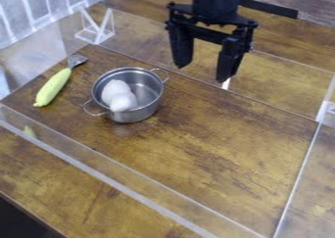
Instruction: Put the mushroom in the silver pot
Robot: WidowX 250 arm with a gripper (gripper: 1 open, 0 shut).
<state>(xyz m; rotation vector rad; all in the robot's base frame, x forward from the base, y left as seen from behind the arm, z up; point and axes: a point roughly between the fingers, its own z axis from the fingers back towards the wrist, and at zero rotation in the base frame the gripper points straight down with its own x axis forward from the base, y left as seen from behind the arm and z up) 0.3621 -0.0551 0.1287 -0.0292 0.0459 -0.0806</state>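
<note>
The white, egg-like mushroom [118, 93] lies inside the silver pot [141, 107], a small shiny metal pot with two loop handles standing left of centre on the wooden table. My gripper [206, 62] hangs up and to the right of the pot, pointing straight down. Its two black fingers [183, 48] stand wide apart and hold nothing.
A long yellow-green corn-like piece [53, 86] lies left of the pot. A clear acrylic barrier [157, 198] runs round the work area, and a small clear stand [94, 26] sits at the back left. The wooden table [222, 144] stretches to the right.
</note>
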